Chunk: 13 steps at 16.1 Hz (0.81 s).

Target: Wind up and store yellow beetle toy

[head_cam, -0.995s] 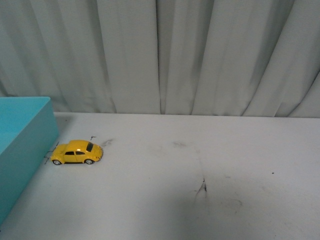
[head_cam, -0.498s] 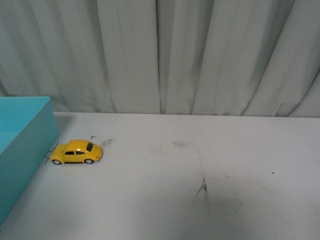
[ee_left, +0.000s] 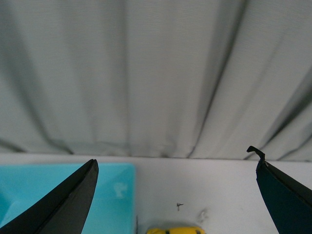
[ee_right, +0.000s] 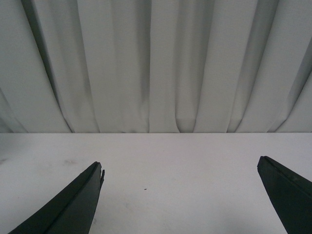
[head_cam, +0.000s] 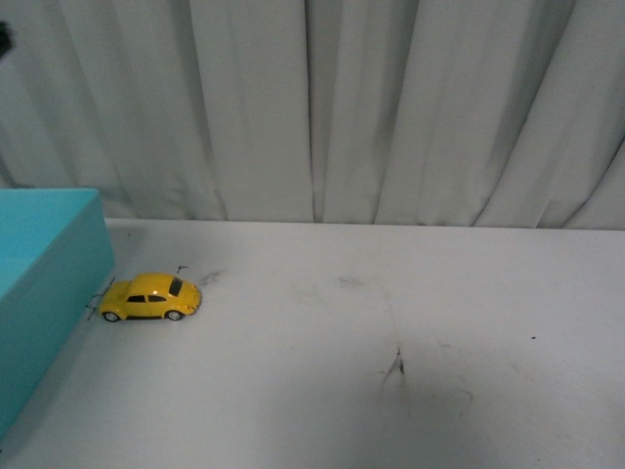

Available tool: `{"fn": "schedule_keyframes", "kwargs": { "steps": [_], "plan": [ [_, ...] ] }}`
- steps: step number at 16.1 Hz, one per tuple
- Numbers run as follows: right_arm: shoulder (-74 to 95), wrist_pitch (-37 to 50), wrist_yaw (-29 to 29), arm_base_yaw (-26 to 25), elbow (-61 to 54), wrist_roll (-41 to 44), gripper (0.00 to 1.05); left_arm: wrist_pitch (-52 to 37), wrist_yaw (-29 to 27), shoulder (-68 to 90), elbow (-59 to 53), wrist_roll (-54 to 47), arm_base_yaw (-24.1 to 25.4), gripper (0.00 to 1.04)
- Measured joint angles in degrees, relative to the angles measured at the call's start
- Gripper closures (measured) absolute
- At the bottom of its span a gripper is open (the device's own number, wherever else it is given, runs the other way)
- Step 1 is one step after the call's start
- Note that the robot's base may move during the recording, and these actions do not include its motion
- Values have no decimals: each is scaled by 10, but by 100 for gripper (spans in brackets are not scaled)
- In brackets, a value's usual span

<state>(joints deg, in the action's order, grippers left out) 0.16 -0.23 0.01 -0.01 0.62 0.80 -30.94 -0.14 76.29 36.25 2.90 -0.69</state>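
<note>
The yellow beetle toy (head_cam: 150, 297) sits beside a turquoise box (head_cam: 49, 264) at the counter's (head_cam: 391, 293) left edge. The left claw (ee_left: 171, 155) and right claw (ee_right: 180, 162) gape wide.

The left wrist view shows you only the roof of the yellow beetle toy (ee_left: 175, 230); the frame cuts off the rest. The teal box (head_cam: 44, 283) at the left edge of the bench (head_cam: 488, 293) runs out of the front view.
</note>
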Motion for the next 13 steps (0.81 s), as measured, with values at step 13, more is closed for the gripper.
{"fn": "schedule_keyframes", "kwargs": {
  "steps": [13],
  "plan": [
    [0,0,0,0,0,0,7,574,133,457,503,-680,-47,7]
  ]
}}
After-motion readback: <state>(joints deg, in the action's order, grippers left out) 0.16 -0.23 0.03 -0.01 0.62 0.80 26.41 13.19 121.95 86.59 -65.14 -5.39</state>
